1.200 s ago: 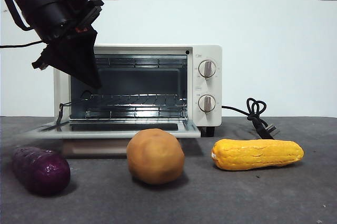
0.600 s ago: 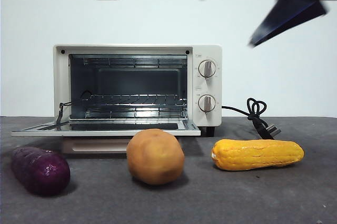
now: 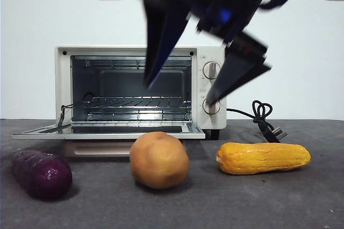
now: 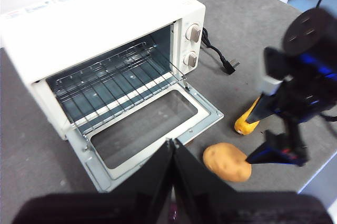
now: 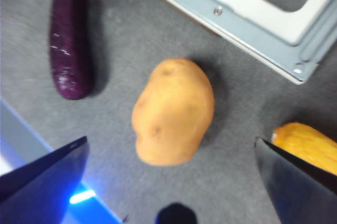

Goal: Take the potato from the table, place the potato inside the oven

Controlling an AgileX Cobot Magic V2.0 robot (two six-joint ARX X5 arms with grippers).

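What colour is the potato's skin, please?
Tan-orange with faint brownish patches; the potato shows best in the right wrist view.

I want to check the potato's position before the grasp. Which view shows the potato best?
The right wrist view: the potato fills the middle, seen from above between the open right gripper. The front view shows its side on the table, unobstructed. The left wrist view shows it small, beyond the shut left gripper.
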